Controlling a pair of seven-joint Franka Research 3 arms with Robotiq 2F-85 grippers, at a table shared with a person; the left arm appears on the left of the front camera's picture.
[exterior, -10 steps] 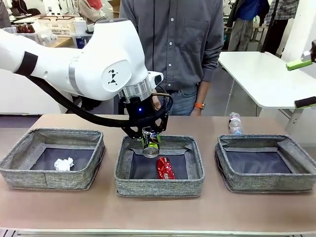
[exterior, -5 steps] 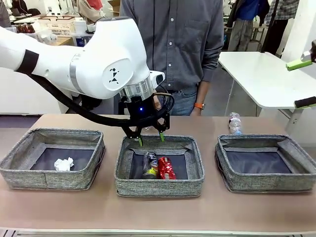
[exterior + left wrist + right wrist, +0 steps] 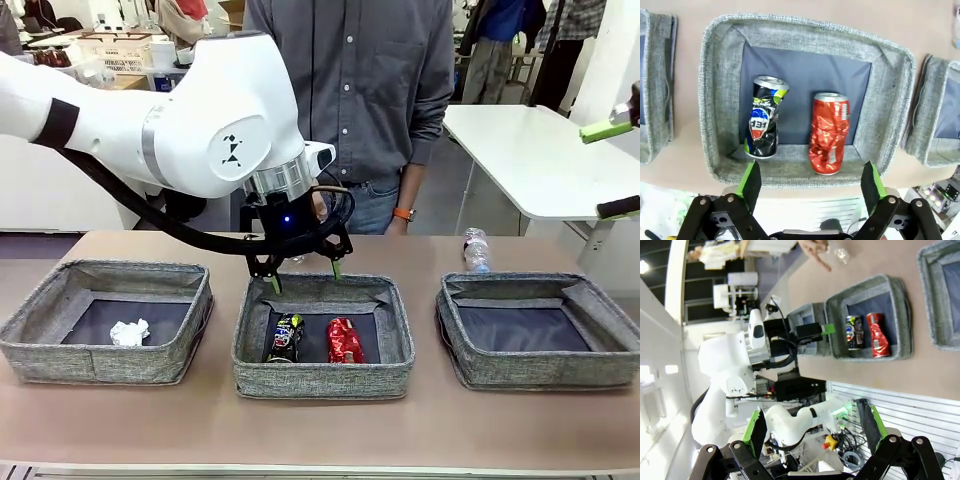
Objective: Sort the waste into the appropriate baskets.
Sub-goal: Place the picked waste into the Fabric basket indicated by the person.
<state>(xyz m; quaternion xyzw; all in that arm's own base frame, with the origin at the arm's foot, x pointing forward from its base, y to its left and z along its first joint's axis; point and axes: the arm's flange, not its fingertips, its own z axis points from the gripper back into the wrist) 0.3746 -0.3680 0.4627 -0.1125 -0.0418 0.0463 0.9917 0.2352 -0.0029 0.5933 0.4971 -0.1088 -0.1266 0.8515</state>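
My left gripper hangs open and empty just above the far rim of the middle basket. Inside that basket a dark blue-black can lies to the left of a crushed red can. The left wrist view looks straight down past the left gripper at the dark can and the red can, side by side and apart. A crumpled paper ball sits in the left basket. A water bottle lies on the table behind the right basket. My right gripper is raised at the far right, open.
A person in a grey shirt stands at the far edge behind the middle basket, hands low. A white side table stands at the back right. A bare strip of tabletop runs in front of the baskets.
My left gripper opened and let go of the dark can, which dropped into the middle basket and settled left of the red can. The right arm has not moved.
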